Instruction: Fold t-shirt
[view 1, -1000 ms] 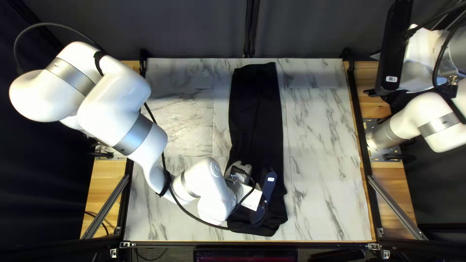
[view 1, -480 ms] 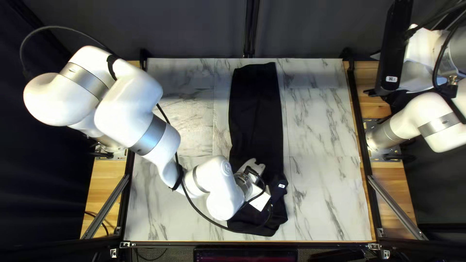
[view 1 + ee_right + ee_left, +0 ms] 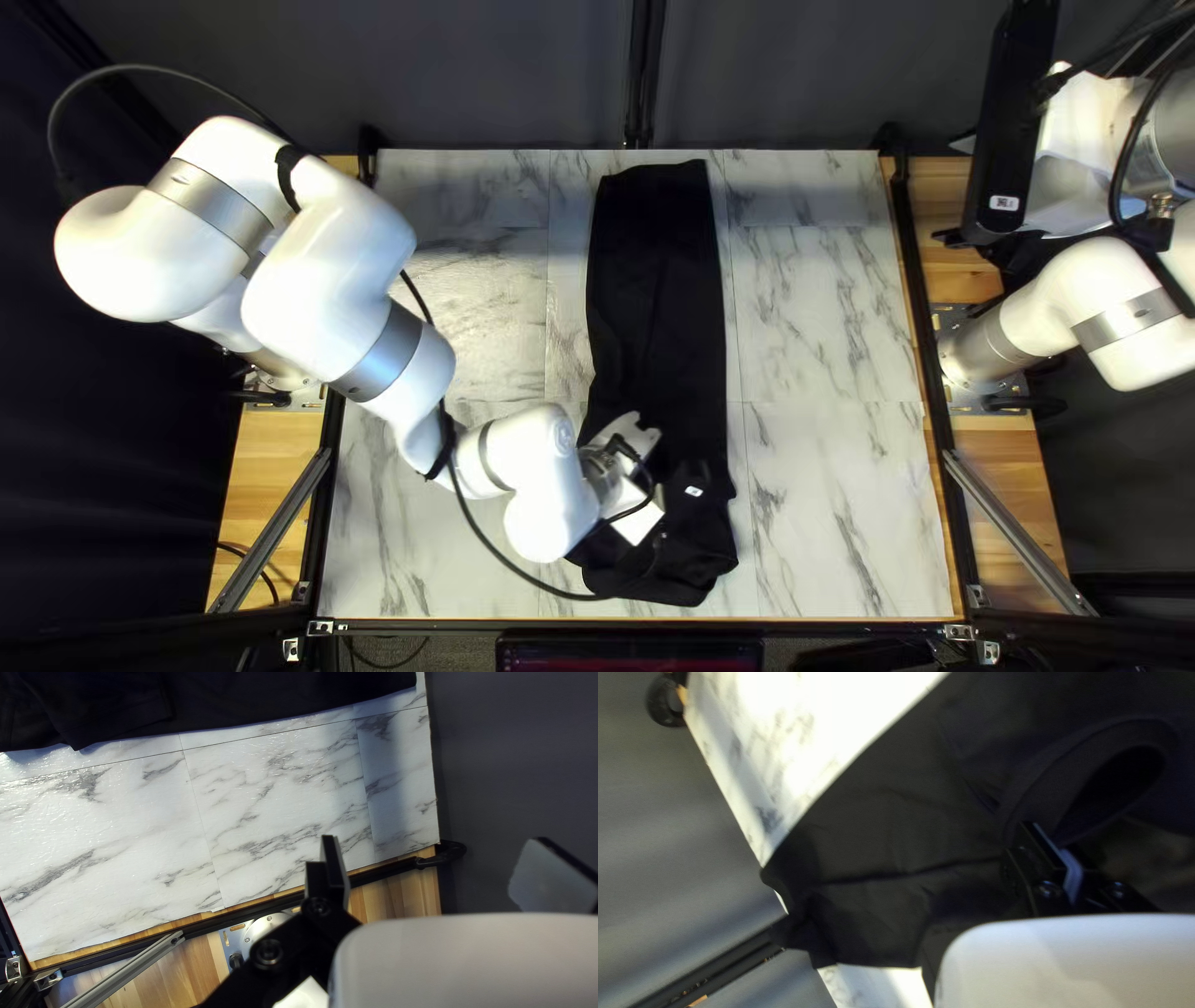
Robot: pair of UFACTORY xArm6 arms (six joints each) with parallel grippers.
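The black t-shirt (image 3: 657,286) lies as a long narrow strip from the table's far edge to near its front edge. Over its nearer part is my left gripper (image 3: 679,492), its fingertips hidden beneath the wrist. Seen from the left wrist, the left gripper (image 3: 1044,840) is shut on black cloth (image 3: 896,827) beside a raised, rounded fold. My right gripper (image 3: 954,189) is raised over the table's right edge, away from the shirt. In the right wrist view, the right gripper (image 3: 442,858) has its fingers wide apart with nothing held; the t-shirt (image 3: 249,697) lies well ahead.
The marble-patterned tabletop (image 3: 828,349) shows on both sides of the shirt. A black rail (image 3: 923,324) runs along the right edge beside wood panels. My left arm (image 3: 361,299) crosses the left part of the table, with a loose cable (image 3: 479,529) hanging beside it.
My left gripper first moved right and away from the near edge, then slightly back left. The shirt's near left side now bulges farther left. The right arm has stayed still.
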